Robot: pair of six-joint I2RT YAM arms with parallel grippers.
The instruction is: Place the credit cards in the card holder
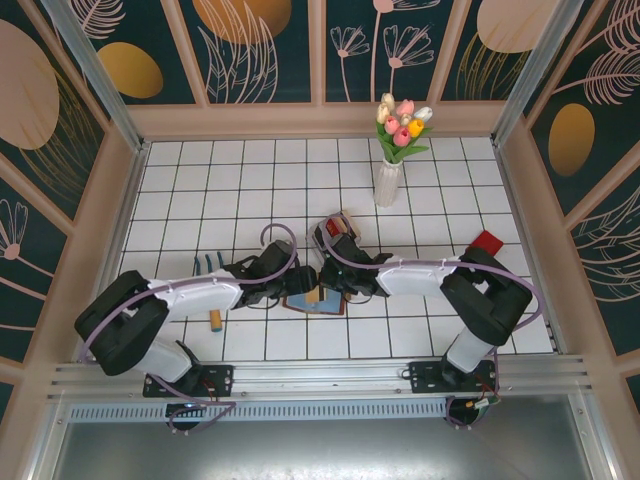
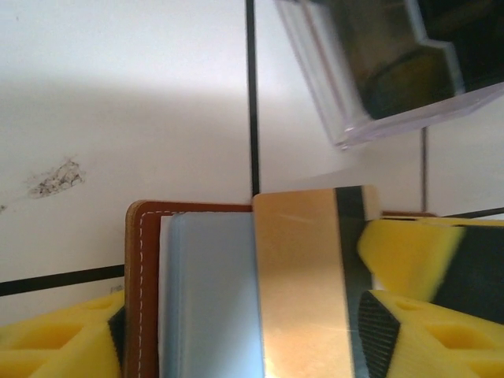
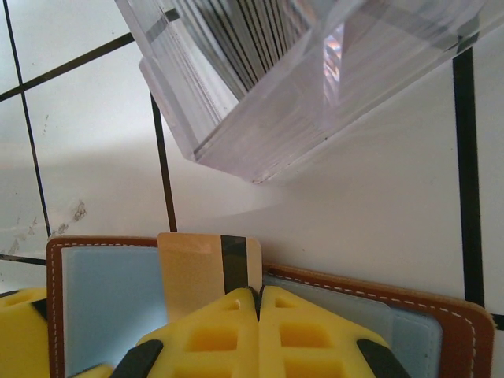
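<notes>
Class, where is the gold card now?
The card lies on the open wallet at table centre, just below the clear box in the left wrist view.

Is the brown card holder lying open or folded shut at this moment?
Open. The card holder shows grey inner pockets facing up inside its stitched brown edge, and a gold card lies over them.

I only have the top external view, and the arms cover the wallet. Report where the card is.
Observer: Left wrist view: a gold card with a dark stripe lies over the grey pocket of the brown wallet, its end poking past the leather edge.
Operator: Give me the left tool's state.
Observer: The left tool is open, yellow fingers on either side of the card.
Operator: Next, the right tool.
Observer: Right wrist view: the right tool is shut, tips together beside the card's dark stripe.
</notes>
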